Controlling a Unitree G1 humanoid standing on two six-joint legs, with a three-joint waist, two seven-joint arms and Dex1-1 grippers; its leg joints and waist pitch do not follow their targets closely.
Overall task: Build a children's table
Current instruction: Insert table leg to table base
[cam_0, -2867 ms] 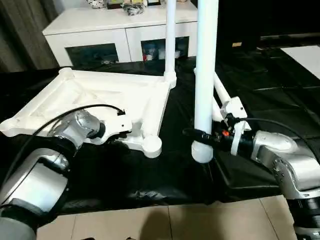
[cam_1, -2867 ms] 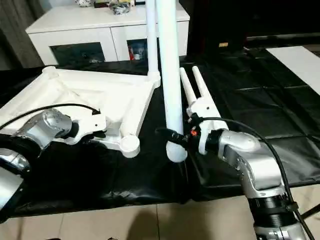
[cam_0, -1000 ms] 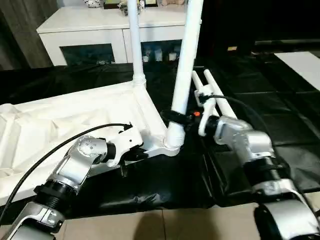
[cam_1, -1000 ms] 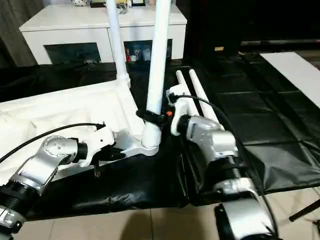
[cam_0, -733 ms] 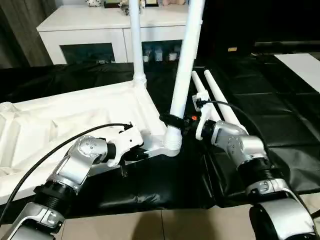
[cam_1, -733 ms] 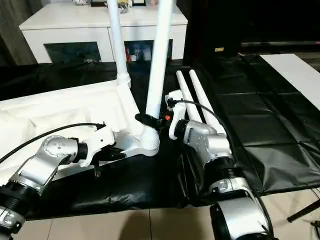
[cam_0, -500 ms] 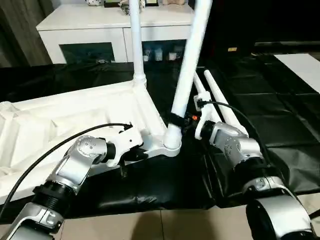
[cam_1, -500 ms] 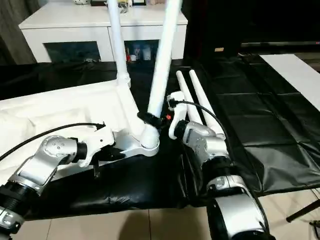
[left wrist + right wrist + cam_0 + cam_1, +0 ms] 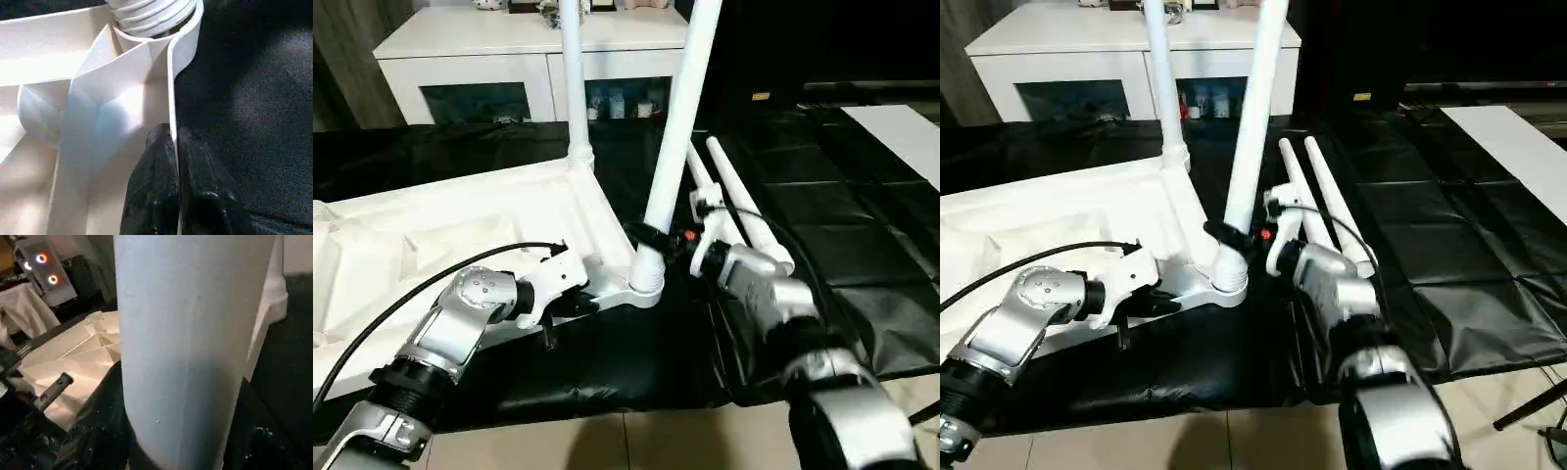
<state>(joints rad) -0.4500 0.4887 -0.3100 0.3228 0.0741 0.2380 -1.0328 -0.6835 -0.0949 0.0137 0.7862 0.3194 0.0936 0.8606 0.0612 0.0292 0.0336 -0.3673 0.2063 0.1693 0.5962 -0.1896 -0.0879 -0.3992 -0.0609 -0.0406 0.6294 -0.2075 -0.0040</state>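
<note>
Over the last seconds the right gripper (image 9: 651,236), clamped round the leg (image 9: 677,127), had carried its foot into the near corner socket (image 9: 644,289) of the upturned tabletop (image 9: 460,230) on the black sheet (image 9: 862,215). The leg leaned, so seating was probably unfinished. The left gripper (image 9: 173,142) was pinched shut on the tabletop's rim.

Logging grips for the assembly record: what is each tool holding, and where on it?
Left tool pinches the tabletop by its edge wall beside the near corner socket. Right tool clasps a leg just above its base.
</note>
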